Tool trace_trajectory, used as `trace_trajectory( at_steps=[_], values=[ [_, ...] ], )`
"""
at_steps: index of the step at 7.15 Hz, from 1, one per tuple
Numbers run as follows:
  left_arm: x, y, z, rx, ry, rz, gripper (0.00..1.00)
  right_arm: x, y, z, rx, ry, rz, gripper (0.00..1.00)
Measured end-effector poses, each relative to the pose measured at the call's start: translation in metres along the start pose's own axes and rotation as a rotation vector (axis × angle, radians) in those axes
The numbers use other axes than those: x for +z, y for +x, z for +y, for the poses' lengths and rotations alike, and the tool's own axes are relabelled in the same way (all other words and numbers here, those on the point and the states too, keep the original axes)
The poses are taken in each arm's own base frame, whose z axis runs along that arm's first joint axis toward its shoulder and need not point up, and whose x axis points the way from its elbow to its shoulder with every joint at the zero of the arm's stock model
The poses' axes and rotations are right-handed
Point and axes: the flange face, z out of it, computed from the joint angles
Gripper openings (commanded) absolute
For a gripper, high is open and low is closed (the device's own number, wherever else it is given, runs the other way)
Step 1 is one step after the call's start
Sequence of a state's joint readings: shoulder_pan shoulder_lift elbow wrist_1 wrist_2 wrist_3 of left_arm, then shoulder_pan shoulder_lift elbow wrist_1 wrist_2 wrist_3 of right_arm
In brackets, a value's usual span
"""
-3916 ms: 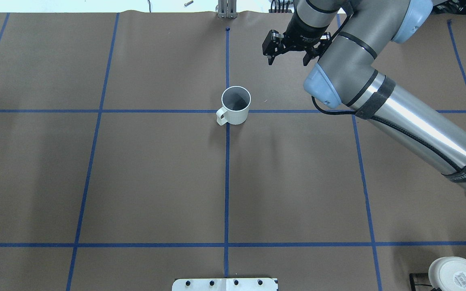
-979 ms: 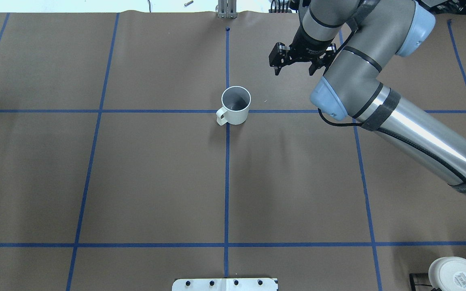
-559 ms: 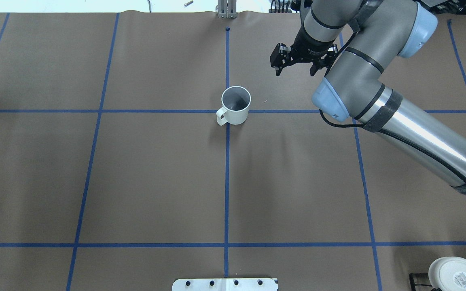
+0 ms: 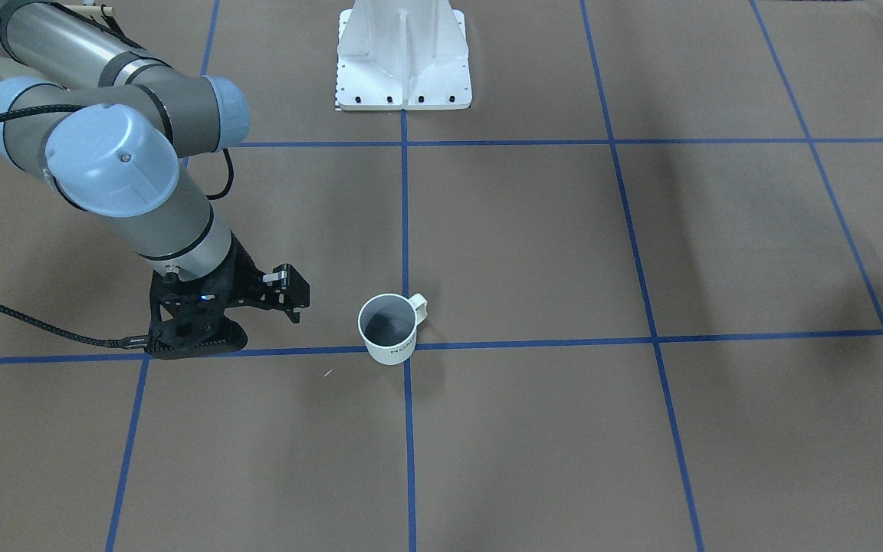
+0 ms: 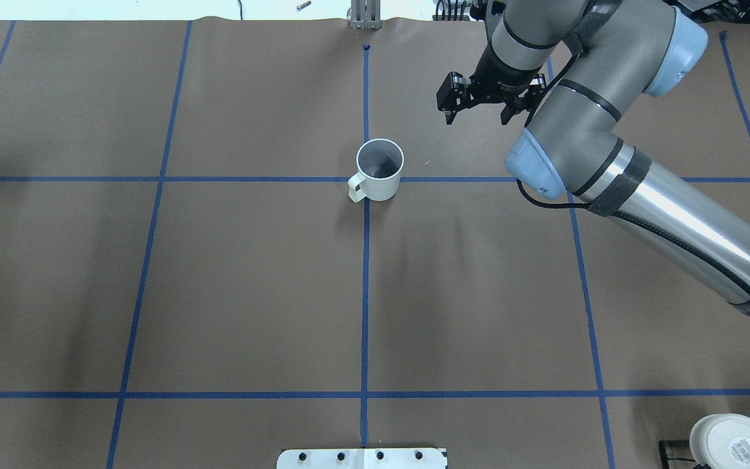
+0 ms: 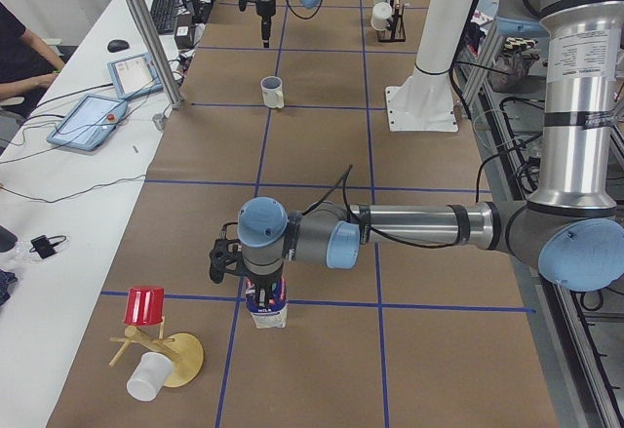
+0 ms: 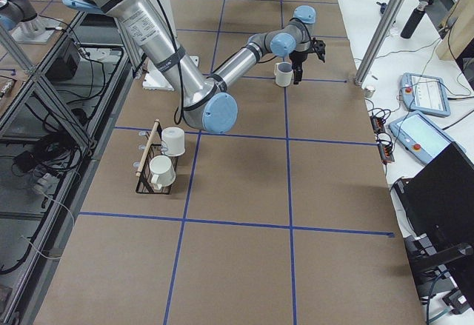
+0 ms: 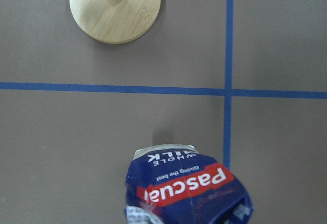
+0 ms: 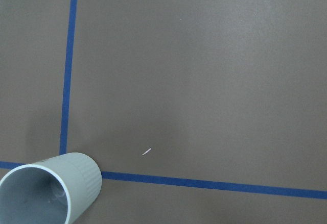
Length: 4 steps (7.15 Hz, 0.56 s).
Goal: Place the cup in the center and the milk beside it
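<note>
The cup [image 5: 379,170], a white mug with a dark grey inside, stands upright on the center [image 5: 366,182], where two blue tape lines cross. It also shows in the front view [image 4: 389,328] and the right wrist view [image 9: 46,193]. My right gripper [image 5: 477,114] is open and empty, hanging to the far right of the cup. The milk [image 6: 267,307], a blue and white carton, is up off the table at its left end. My left gripper [image 6: 255,280] is right at its top; I cannot tell whether it is open or shut. The left wrist view shows the carton [image 8: 186,185] but no fingers.
A wooden cup tree [image 6: 161,350] with a red cup [image 6: 146,306] and a white cup stands close to the milk; its base [image 8: 115,7] shows in the left wrist view. A rack with white mugs [image 7: 163,155] stands at the right end. The robot's base plate [image 5: 362,458] is at the near edge.
My right gripper has drifted a little toward the near edge and has stayed open. The cup has not moved.
</note>
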<state>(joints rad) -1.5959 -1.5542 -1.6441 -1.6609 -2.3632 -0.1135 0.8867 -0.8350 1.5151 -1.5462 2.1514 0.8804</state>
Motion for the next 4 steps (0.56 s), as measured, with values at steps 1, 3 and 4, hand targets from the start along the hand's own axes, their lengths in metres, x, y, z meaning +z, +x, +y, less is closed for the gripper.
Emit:
trace_trajectory(
  at_steps=[1,3,4],
  values=[
    [-0.024,0.031,-0.026,-0.001,0.005,0.0,0.0,-0.001,0.002,0.003,0.002,0.002,-0.002,1.0],
    [-0.066,0.131,-0.094,0.01,-0.023,-0.048,0.0,-0.007,0.013,0.015,0.006,0.01,-0.01,1.0],
    [-0.073,0.201,-0.119,0.01,-0.043,-0.084,0.0,-0.009,0.017,0.019,0.005,0.013,-0.013,1.0]
  ],
)
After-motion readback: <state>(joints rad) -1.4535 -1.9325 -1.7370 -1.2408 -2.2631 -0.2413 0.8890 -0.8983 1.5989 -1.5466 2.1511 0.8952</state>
